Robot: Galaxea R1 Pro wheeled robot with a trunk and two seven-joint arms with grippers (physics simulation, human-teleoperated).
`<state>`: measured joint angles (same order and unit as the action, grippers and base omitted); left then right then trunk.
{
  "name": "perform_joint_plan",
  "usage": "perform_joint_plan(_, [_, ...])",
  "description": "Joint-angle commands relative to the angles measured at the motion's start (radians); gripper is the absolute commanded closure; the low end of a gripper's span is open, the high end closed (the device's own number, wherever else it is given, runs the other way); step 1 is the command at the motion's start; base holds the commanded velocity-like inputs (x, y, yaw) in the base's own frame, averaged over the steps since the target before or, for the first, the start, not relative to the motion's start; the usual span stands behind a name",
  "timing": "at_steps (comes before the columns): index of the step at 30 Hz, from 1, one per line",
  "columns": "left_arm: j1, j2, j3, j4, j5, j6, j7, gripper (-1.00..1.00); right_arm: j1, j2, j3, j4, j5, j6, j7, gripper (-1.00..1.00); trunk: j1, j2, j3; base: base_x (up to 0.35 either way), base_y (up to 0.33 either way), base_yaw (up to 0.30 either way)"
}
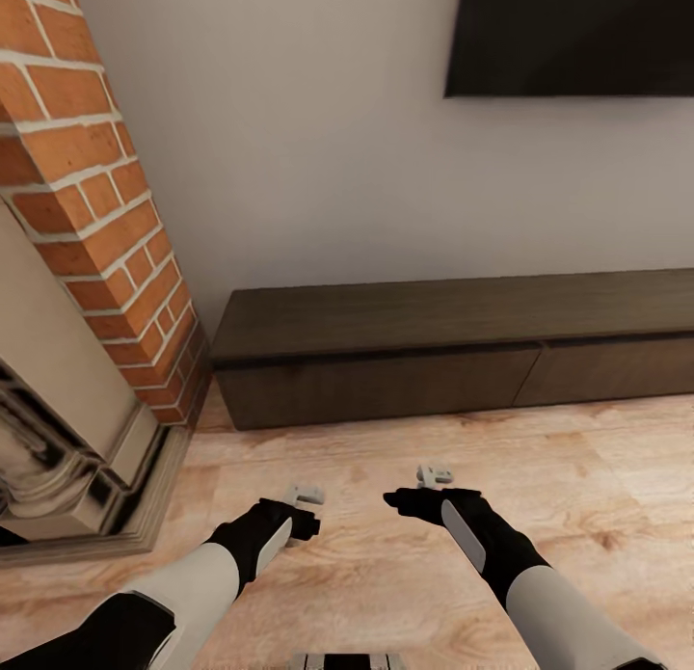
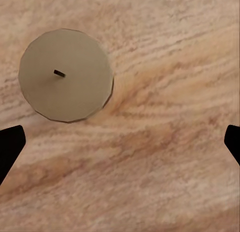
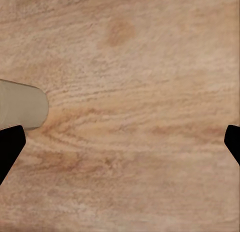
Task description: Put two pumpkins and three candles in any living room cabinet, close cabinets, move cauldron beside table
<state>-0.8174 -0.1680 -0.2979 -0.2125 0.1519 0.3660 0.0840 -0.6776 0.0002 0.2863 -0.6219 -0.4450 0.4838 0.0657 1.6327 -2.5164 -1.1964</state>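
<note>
Wall [image 1: 318, 140] surface, pale and plain, spans the head view, with the lower edge of a black screen [image 1: 573, 34] mounted at its upper right. Brick fireplace surround [image 1: 92, 198] stands at the left of the same view, with a pale moulded mantel section [image 1: 58, 439] below it reaching the floor. Wooden floor [image 1: 386, 554], light with visible grain, covers the foreground. The cabinet [image 1: 453, 357] is the long, low, dark brown unit set against the wall to the right of the fireplace; both visible drawer fronts sit flush with the carcass, with a seam between them right of centre. Both arms extend forward over the floor, well short of the cabinet. The left gripper [image 1: 306, 496] and the right gripper [image 1: 434, 476] hang above the floor, near each other. In the left wrist view, one candle [image 2: 65, 75] stands upright on the floor, its round tan top and small dark wick facing the camera; it lies off to one side of the gap between the fingers, and the dark fingertips [image 2: 10, 144] sit at opposite frame edges, spread wide and grasping nothing. In the right wrist view, a tan rounded object [image 3: 21, 106] at the frame edge is cut off; its identity cannot be confirmed. The right fingertips [image 3: 10, 147] are likewise spread wide apart with only floor between them.
</note>
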Motion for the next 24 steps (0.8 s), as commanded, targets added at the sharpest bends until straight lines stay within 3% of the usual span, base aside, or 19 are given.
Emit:
perform_joint_plan(1, [0.000,0.001,-0.007,-0.002,0.010,0.005,0.008,-1.00,0.000,0.000,0.001,-0.001,0.002,0.004,0.002,-1.00,0.000,-0.001,-0.005,0.000,0.000,-0.014])
perform_joint_plan(4, [0.000,0.002,-0.007,-0.002,0.010,0.005,0.013,-1.00,0.000,0.000,0.001,-0.001,0.002,0.004,0.002,-1.00,0.002,-0.001,-0.016,0.000,0.000,-0.007])
perform_joint_plan(24, [0.000,0.004,-0.001,-0.007,0.014,0.005,0.046,-1.00,0.000,0.000,0.000,-0.001,0.001,0.004,0.002,-1.00,0.002,-0.001,-0.016,0.000,0.000,0.000])
